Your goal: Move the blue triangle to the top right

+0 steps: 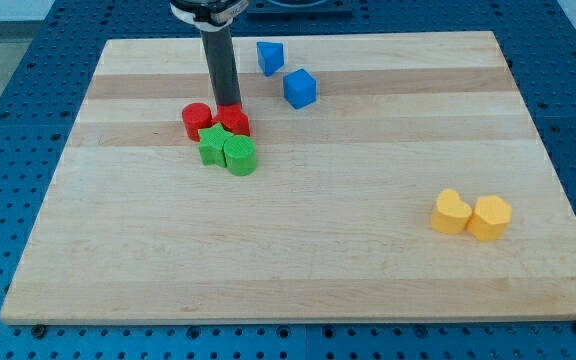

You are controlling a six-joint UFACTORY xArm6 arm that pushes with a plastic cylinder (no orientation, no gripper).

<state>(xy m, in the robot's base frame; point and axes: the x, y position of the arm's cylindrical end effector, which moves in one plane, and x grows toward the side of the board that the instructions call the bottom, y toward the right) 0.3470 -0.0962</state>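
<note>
The blue triangle (270, 56) lies near the view's top, a little left of centre. A blue cube (299, 88) sits just below and right of it. My tip (227, 104) stands at the top edge of a red block (234, 121), below and left of the blue triangle, apart from it. A red cylinder (196, 120) sits just left of the tip. A green star (211, 145) and a green cylinder (239, 155) touch the red blocks from below.
Two yellow blocks (451, 212) (490, 217) sit side by side at the view's lower right. The wooden board (368, 270) lies on a blue perforated table; its top right corner is near the view's top right.
</note>
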